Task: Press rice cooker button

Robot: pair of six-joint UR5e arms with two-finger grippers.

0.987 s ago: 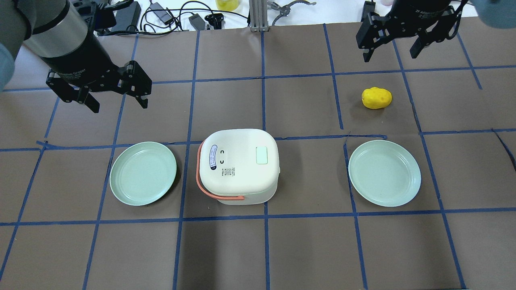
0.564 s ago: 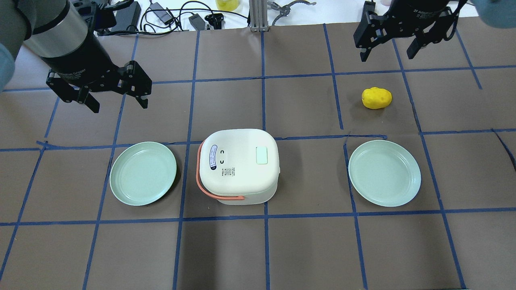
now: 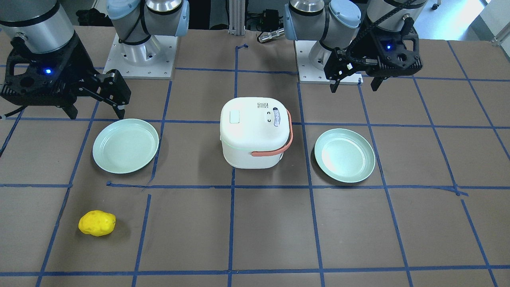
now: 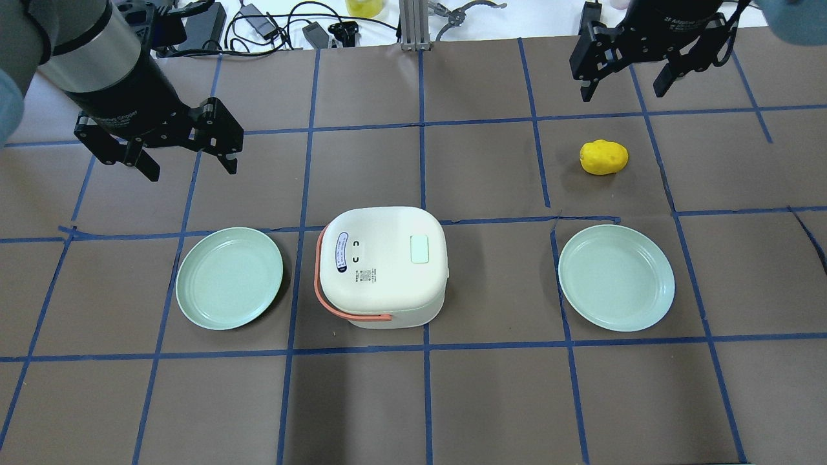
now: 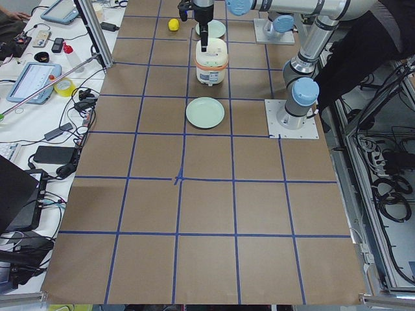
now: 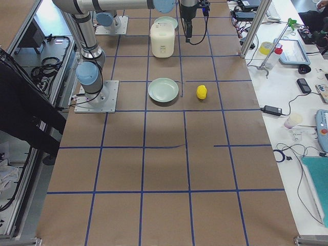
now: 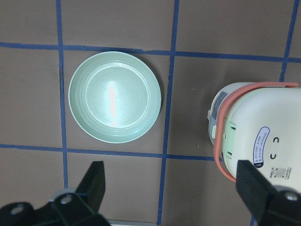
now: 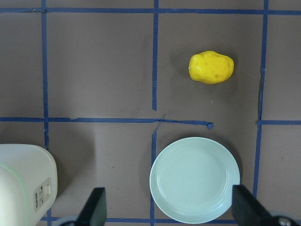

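Table (image 4: 491, 400): brown, blue tape grid, bare squares across the lower frame. Left gripper (image 4: 192, 172), upper left, unchanged; jaws wide apart, holding nothing. Right gripper (image 4: 624, 93), upper right, unmoved since 0.6 s ago; jaws wide apart, holding nothing. Rice cooker (image 4: 382, 284) sits centre, between left-frame plate (image 4: 229, 278) and right-frame plate (image 4: 616, 278); its sticker is unreadable. Yellow lump (image 4: 603, 157) lies upper right. Lid button (image 4: 420, 248) is untouched.

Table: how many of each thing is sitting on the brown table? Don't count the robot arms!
Green plates: 2
Rice cooker: 1
Yellow lumpy thing: 1
Total: 4
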